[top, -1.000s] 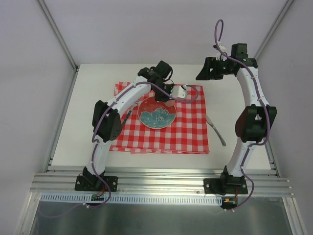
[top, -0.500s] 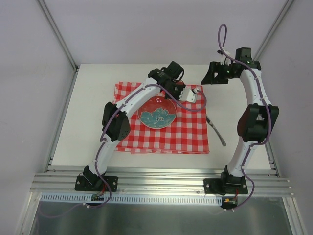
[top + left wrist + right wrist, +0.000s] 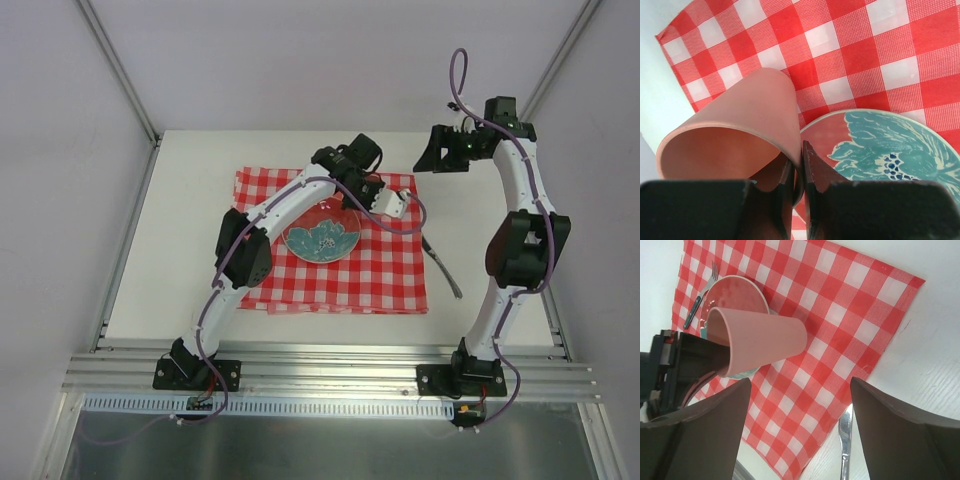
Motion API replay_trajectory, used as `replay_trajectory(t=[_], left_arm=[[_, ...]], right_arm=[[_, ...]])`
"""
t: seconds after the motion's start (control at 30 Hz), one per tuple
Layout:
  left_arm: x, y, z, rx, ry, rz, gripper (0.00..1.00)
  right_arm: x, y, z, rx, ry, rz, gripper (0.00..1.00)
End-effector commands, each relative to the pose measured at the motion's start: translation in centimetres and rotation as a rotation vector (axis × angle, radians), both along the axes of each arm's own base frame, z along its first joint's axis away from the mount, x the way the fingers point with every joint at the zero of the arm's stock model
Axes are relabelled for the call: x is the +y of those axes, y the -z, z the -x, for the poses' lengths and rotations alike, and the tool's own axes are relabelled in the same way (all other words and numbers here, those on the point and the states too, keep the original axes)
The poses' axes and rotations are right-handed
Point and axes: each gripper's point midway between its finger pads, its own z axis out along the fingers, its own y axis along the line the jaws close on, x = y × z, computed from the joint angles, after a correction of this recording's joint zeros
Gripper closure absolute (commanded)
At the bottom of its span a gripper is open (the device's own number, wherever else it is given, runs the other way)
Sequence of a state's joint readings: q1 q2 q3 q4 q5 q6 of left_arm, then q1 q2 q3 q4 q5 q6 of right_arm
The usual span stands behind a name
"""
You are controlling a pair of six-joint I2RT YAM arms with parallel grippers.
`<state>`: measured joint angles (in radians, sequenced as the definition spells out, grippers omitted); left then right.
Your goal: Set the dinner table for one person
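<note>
Left wrist: left gripper (image 3: pixel 799 156) pinches cup (image 3: pixel 735 115) rim, jaws nearly closed.
Cup: likely light, stiff, smooth; rim pinch may swivel.
Right gripper (image 3: pixel 800 385): wide, empty.

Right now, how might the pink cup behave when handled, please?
Probably stiff and light: the pink cup holds its shape pinched by one wall in the left end effector. Tapered and round, it would likely roll in an arc if laid sideways.

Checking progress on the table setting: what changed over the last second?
The left hand, shut on the pink cup, carried it rightward over the checked cloth. The right hand, open, shifted slightly right. The plate and cloth stayed put.
</note>
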<state>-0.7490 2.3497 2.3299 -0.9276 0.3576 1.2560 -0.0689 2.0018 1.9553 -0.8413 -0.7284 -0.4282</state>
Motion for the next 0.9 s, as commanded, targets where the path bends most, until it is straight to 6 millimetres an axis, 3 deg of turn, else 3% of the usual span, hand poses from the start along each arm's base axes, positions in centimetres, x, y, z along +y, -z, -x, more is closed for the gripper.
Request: replay_trajectory(t=[0.0,0.13,0.2,0.23,0.4,0.43,0.5,0.57,0.67,0.7,0.77,0.8,0.87], left_arm=[[-1.2,0.5,0.1,0.006,0.034,0.024,1.0],[-2.1,1.4,-0.3,0.011,0.031,0.032,0.99],[-2.5,2.2,-0.6,-0.004,0.027,0.018,0.93],[-2.9,2.0,-1.1,-0.021,0.014,0.031,0.86],[-3.9,1.1,-2.9,-0.08,-0.053,0.084,0.21],[-4.0,0.9,-3.1,-0.09,-0.065,0.09,0.15],[-4.4,-0.3,-3.6,-0.118,-0.07,0.127,0.13],[-4.8,-1.0,-4.1,-0.146,-0.079,0.159,0.01],[-5.0,-2.8,-4.6,-0.181,-0.11,0.209,0.01],[-5.4,-4.8,-5.3,-0.23,-0.124,0.26,0.01],[-5.3,-6.1,-6.0,-0.272,-0.162,0.291,0.01],[-5.2,-8.1,-6.2,-0.306,-0.182,0.324,0.01],[-5.0,-10.3,-6.9,-0.363,-0.211,0.368,0.01]], right_arm=[[0.4,-1.4,0.2,-0.004,-0.021,-0.04,0.16],[0.4,-1.3,0.9,0.014,-0.034,-0.053,0.16],[0.4,-1.3,1.2,0.016,-0.038,-0.065,0.16],[0.3,-1.3,1.3,0.017,-0.041,-0.065,0.16],[0.0,-0.9,1.7,0.03,-0.04,-0.086,0.16],[-0.1,-0.8,1.6,0.033,-0.036,-0.091,0.16],[0.0,-0.8,1.6,0.042,-0.029,-0.106,0.16],[0.1,-1.0,1.3,0.041,-0.024,-0.12,0.15],[0.4,-1.4,0.9,0.035,-0.02,-0.142,0.15],[0.4,-1.5,0.5,0.028,-0.015,-0.146,0.15],[0.5,-1.6,0.2,0.025,-0.013,-0.155,0.15],[0.7,-1.7,0.0,0.026,-0.015,-0.164,0.15],[1.0,-2.0,0.0,0.019,-0.023,-0.165,0.15]])
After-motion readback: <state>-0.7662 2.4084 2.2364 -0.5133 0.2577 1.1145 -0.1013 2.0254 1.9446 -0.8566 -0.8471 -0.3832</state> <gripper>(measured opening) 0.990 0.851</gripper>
